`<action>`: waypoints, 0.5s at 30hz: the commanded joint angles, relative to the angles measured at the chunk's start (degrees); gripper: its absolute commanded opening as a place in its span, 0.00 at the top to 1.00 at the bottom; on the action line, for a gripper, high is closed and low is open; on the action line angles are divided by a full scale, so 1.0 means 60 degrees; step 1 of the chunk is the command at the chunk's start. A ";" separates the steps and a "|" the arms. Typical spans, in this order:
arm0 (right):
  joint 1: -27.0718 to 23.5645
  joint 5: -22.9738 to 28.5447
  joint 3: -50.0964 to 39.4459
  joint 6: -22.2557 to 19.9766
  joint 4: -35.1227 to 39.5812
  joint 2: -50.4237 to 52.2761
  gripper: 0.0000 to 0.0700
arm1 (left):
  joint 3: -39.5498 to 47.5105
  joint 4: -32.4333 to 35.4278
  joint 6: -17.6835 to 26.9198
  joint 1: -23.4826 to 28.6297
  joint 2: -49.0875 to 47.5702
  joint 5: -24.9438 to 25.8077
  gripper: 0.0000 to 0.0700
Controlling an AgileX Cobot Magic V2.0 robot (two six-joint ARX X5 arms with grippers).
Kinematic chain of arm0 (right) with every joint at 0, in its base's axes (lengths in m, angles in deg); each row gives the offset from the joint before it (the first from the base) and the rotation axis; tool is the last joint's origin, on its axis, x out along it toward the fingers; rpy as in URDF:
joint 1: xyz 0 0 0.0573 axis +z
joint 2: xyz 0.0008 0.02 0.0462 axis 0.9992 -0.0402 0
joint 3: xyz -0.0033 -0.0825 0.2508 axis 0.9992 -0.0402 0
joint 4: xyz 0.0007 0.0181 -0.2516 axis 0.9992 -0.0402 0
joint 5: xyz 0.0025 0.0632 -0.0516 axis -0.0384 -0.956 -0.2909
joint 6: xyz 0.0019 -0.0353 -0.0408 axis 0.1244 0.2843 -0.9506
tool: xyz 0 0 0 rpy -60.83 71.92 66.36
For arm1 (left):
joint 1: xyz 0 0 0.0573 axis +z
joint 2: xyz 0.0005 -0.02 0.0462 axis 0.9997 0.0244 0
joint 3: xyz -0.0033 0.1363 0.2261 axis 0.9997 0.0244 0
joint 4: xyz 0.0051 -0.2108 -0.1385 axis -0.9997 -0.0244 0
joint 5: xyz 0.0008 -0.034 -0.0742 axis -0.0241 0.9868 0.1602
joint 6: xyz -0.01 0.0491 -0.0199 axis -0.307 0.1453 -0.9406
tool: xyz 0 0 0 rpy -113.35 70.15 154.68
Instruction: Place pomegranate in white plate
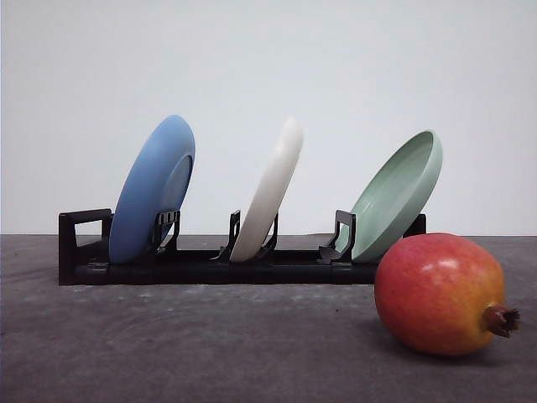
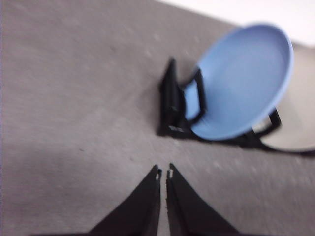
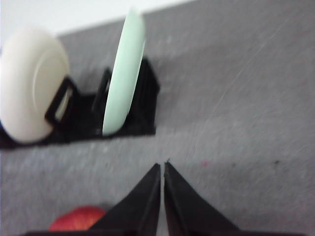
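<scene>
Both my left claw and right claw hang closed, holding nothing. I worry the glossy red-and-yellow round pomegranate rolls off the grey bench if nudged. The matte off-white round plate stands tilted in the black plastic rack; fruit could slide off.

Bare lab tabletop, blank wall

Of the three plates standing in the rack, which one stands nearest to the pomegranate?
The mint green plate, at the right end of the black rack; the pomegranate lies just before it. The white and blue plates stand farther left.
</scene>
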 commanded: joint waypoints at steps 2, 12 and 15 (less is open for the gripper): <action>0.0027 -0.0226 0.0160 -0.0647 0.0088 -0.0531 0.99 | -0.0249 0.0107 0.0529 -0.0307 0.0538 0.0082 1.00; 0.1461 -0.0309 0.0163 -0.1381 0.1181 -0.1269 0.99 | -0.0508 0.0683 0.1629 -0.2349 0.1499 0.0091 1.00; 0.1780 -0.0344 0.0160 -0.1658 0.1489 -0.1275 0.99 | -0.0666 0.0882 0.2020 -0.2775 0.1526 0.0097 1.00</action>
